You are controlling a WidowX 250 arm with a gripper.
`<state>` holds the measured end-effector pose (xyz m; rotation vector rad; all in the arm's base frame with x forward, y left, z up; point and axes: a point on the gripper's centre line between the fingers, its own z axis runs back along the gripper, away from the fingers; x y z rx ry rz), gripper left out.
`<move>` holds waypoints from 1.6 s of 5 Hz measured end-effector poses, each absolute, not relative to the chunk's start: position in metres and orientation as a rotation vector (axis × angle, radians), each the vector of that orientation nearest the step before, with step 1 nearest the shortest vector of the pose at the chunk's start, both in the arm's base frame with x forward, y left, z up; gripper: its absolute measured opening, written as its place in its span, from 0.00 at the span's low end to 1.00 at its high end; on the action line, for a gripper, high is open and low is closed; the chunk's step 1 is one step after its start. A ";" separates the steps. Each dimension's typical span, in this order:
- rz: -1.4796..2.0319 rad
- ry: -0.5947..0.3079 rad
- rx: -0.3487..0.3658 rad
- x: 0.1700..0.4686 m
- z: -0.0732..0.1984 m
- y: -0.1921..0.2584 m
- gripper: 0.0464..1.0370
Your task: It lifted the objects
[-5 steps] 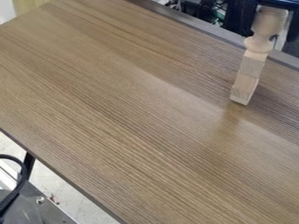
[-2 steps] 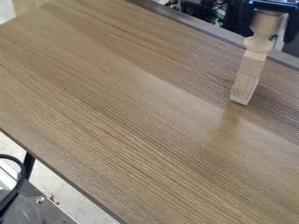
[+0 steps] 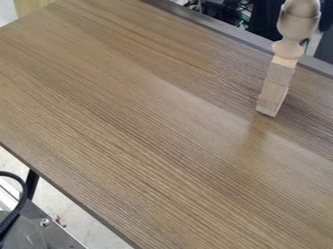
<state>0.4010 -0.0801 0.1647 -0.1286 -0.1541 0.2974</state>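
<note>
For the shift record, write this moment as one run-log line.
turned wooden piece: atop squared wooden section | stack: upright on table, toward picture's upper right

Wooden stack [image 3: 280, 74] on wood-grain table [image 3: 130, 121]

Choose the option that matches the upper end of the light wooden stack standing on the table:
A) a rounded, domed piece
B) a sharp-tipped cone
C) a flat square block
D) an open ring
A: the topmost piece curves over in a dome, with a narrower turned piece beneath it and square-sided blocks lower down.
</note>
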 end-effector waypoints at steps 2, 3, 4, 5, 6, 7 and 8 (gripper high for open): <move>0.300 -0.153 -0.128 0.401 0.164 -0.080 0.95; 0.302 -0.172 -0.137 0.405 0.172 -0.080 0.95; 0.304 -0.188 -0.143 0.407 0.177 -0.080 0.95; 0.320 -0.181 -0.141 0.410 0.174 -0.075 0.95; 0.327 -0.168 -0.134 0.413 0.170 -0.073 0.95; 0.336 -0.157 -0.126 0.414 0.165 -0.071 0.91; 0.364 -0.156 -0.144 0.416 0.165 -0.070 0.80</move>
